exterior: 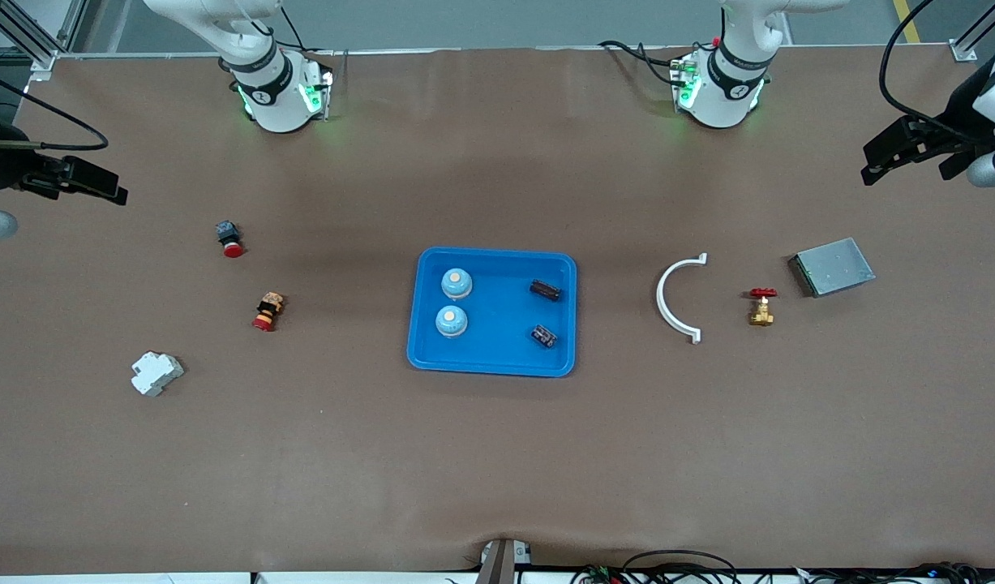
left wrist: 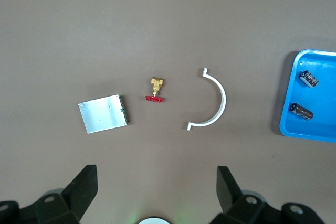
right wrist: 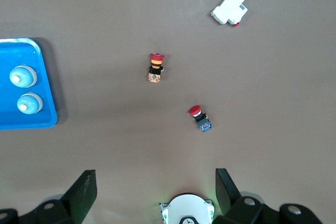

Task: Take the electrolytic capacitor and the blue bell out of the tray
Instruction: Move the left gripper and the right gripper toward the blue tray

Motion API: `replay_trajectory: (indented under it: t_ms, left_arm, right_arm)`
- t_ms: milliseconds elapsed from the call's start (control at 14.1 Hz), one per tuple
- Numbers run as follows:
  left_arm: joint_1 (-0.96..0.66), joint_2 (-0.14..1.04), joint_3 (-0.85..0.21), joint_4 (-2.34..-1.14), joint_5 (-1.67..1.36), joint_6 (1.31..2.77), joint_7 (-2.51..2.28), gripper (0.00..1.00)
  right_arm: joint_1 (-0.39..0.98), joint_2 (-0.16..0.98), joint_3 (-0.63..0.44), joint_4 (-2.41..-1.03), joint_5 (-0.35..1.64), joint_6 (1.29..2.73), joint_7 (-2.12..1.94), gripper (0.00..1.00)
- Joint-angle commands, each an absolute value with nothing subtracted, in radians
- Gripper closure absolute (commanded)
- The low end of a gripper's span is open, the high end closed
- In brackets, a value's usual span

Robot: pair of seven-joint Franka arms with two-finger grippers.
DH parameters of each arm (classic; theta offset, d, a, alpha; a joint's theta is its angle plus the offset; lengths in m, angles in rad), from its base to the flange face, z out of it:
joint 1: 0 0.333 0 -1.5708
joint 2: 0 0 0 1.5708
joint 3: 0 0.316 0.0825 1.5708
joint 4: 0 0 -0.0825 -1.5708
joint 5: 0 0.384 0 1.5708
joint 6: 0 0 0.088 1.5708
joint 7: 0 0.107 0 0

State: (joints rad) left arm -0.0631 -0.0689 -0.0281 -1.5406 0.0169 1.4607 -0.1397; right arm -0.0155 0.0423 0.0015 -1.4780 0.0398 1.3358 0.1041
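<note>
1. Front view shows the tray (exterior: 492,367) at mid-bench with everything to be removed still inside it, so I judge the task not yet begun.
2. Nearest the front camera inside the tray lies one electrolytic capacitor (exterior: 543,335), toward the left arm's end of the tray.
3. Slightly farther from the camera, one blue bell (exterior: 451,321) stands toward the right arm's end of the tray.
4. Farther again lie the second capacitor (exterior: 545,289) and the second bell (exterior: 456,283), each just beside its twin but apart from it.
5. Outside the tray, toward the left arm's end, rest a white curved clip (exterior: 674,298), a brass valve (exterior: 761,307) and a grey metal box (exterior: 832,267); none belongs to the task.
6. Toward the right arm's end sit a white breaker (exterior: 156,372) and two red push-buttons (exterior: 267,312).
7. Left gripper (exterior: 911,150) hangs over bare bench well apart from the tray, fingers spread, holding nothing.
8. Right gripper (exterior: 75,180) likewise waits with fingers spread and empty.
9. Left to do: every pick.
</note>
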Motion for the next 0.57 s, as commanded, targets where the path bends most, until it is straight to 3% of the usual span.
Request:
replay_trajectory:
  t_ms: [0,496]
  left_arm:
    - [-0.071,-0.071,-0.025,-1.526,0.035,1.447,-0.126,0.00]
    - [-0.067,-0.048,-0.025,-1.529,0.031,1.447,-0.120,0.00]
  right_arm:
    - [-0.017,0.037,-0.002,-1.479,0.057,1.328,0.109,0.00]
    - [-0.018,0.035,-0.005,-1.477,0.055,1.328,0.109,0.00]
